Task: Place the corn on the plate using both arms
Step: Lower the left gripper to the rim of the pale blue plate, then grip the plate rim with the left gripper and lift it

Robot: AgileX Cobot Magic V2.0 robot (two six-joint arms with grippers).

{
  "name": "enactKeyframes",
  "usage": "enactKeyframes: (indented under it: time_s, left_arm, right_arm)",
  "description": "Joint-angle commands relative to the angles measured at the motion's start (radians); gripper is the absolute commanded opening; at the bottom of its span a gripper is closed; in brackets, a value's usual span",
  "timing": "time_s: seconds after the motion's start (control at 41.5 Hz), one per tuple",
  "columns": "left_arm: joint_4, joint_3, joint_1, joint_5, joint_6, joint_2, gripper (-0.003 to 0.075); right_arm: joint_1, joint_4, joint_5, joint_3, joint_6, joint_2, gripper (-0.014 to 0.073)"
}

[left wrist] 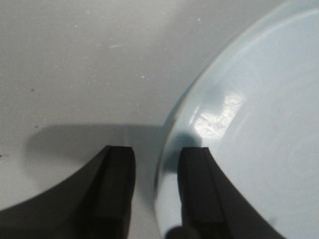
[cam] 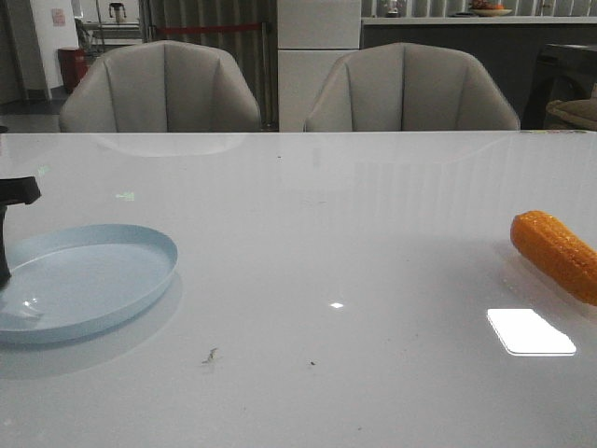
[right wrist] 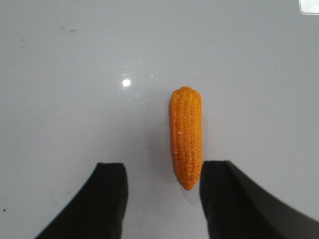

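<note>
The white surface [cam: 317, 243] carried both task things, and taking the plate [cam: 103, 280] as the landmark, the job looked barely begun: the plate lay bare at the near left of the front view, and the corn [cam: 560, 254] lay well apart from it, far across the surface at the right edge, still flat on the surface and in no grip. Judged from that, everything remained to be done: the corn had yet to be grasped, carried across to the plate and set down on it. The front view alone showed how far the corn sat from the plate, but it showed little of the arms, only a dark part of the left arm [cam: 11, 210] at the plate's far-left rim. The left wrist view supplied what that view lacked: the left gripper [left wrist: 158, 191] stood with its fingers [left wrist: 117, 194] parted astride the plate's rim, one finger outside on the surface and the other over the plate's inside, not visibly pinching it. The right wrist view showed the right gripper [right wrist: 162, 199], unseen from the front, spread wide with the corn's tapered tip lying on the surface well below the raised fingers, while the cob's blunt end pointed away.
</note>
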Motion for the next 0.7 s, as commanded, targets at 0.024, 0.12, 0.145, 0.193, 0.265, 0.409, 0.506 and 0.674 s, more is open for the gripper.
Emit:
enactKeyframes:
  time_s: [0.024, 0.12, 0.145, 0.193, 0.265, 0.409, 0.506, 0.674]
  left_arm:
    - [-0.022, -0.021, -0.028, -0.004, -0.006, -0.038, 0.0158]
    - [-0.018, -0.021, -0.040, -0.007, -0.005, -0.038, 0.0098]
    - [-0.016, -0.021, -0.042, -0.011, -0.005, -0.038, 0.0099]
    - [-0.009, -0.021, -0.045, -0.016, -0.005, -0.038, 0.0096]
    - [0.006, -0.029, -0.045, -0.009, -0.005, -0.038, 0.0096]
    - [0.022, -0.089, -0.045, 0.030, -0.005, -0.046, 0.0096]
    - [0.026, -0.157, -0.045, 0.084, -0.017, -0.046, 0.0096]
    - [0.019, -0.323, -0.045, 0.202, -0.023, -0.046, 0.0096]
  right_arm:
    - [0.001, 0.002, -0.054, -0.040, -0.006, -0.012, 0.0449]
    - [0.001, 0.002, -0.054, -0.040, -0.006, -0.012, 0.0449]
    - [0.001, 0.002, -0.054, -0.040, -0.006, -0.012, 0.0449]
    - [0.001, 0.002, -0.054, -0.040, -0.006, -0.012, 0.0449]
    - [0.001, 0.002, -0.054, -0.040, -0.006, -0.012, 0.0449]
    - [0.001, 0.002, -0.045, -0.039, -0.006, -0.012, 0.0449]
    - [0.001, 0.002, -0.040, -0.039, -0.006, -0.012, 0.0449]
    - [0.001, 0.002, -0.034, -0.039, -0.006, -0.012, 0.0449]
